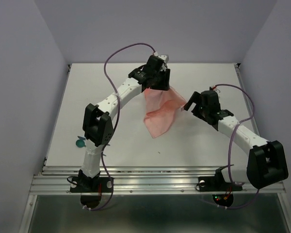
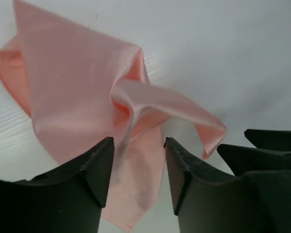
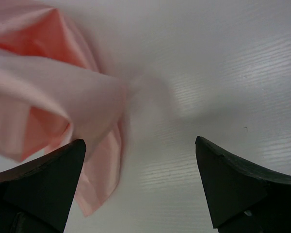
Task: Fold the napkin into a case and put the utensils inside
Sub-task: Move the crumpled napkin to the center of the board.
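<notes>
White tabletop (image 1: 208, 141) sat between pale walls. Near its left edge, a teal utensil (image 1: 80, 142) with a round end lay beside your left arm, well apart from the cloth. Your left gripper (image 2: 138, 143) hung at the far middle with its jaws apart, the pink napkin (image 2: 77, 97) below them, unpinched. The napkin lay crumpled mid-table. Just right of it, your right gripper (image 3: 140, 141) stood spread wide, holding nothing.
</notes>
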Robot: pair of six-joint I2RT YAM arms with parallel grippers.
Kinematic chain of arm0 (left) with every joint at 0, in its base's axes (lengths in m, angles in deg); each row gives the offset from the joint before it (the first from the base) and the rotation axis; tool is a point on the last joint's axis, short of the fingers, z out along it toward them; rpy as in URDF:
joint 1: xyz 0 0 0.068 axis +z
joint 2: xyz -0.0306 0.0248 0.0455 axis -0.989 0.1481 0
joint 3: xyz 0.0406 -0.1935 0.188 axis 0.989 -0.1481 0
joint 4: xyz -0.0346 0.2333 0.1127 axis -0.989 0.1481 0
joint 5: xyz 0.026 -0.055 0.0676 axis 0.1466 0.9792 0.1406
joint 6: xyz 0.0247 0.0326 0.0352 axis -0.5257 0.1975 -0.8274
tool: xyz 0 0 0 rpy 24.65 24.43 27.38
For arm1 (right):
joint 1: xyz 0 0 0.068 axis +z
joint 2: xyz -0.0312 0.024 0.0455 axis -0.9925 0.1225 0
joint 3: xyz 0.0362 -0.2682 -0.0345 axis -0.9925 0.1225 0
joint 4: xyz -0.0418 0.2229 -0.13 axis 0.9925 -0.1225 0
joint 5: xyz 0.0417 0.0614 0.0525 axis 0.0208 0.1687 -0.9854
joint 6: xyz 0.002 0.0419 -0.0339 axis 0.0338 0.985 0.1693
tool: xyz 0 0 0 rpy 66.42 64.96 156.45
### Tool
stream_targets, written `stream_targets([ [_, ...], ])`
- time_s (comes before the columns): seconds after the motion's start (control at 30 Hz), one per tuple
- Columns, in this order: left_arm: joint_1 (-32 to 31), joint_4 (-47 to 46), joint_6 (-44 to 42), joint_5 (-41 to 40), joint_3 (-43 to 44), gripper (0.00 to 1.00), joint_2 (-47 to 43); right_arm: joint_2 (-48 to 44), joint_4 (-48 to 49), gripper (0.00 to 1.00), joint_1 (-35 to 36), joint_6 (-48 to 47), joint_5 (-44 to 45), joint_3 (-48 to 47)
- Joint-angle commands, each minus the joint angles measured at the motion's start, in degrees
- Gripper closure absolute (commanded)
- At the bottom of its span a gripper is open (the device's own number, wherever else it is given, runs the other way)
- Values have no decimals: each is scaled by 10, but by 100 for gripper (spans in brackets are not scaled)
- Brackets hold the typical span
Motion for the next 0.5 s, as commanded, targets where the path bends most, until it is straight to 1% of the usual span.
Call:
stream_targets([
  [0.0, -6, 64, -46, -26, 48, 40, -2, -29, 20, 0, -18, 28, -13, 18],
  [0.03, -3, 59, -48, -40, 34, 26, -12, -30, 21, 0, -24, 33, -16, 24],
  [0.07, 2, 55, -50, -50, 20, 20, -33, -33, 24, 0, -24, 34, -18, 28],
  [0.1, 9, 44, -51, -50, -15, 20, -44, -35, 28, 0, -30, 35, -23, 36],
  [0.17, 36, 37, -47, -50, -52, 20, -70, -34, 30, 0, -37, 36, -30, 39],
  [0.2, 46, 31, -43, -45, -91, 21, -78, -32, 33, 0, -44, 36, -32, 40],
  [0.27, 67, 14, -35, -39, -135, 28, -97, -32, 36, 0, -50, 37, -38, 40],
  [0.3, 70, 7, -34, -38, -178, 32, -103, -32, 38, 0, -57, 36, -41, 40],
  [0.4, 72, -19, -32, -31, -247, 34, -117, -25, 38, 5, -76, 22, -34, 36],
  [0.47, 72, -32, -32, -26, -271, 34, -113, -21, 40, 11, -102, 1, -36, 34],
])
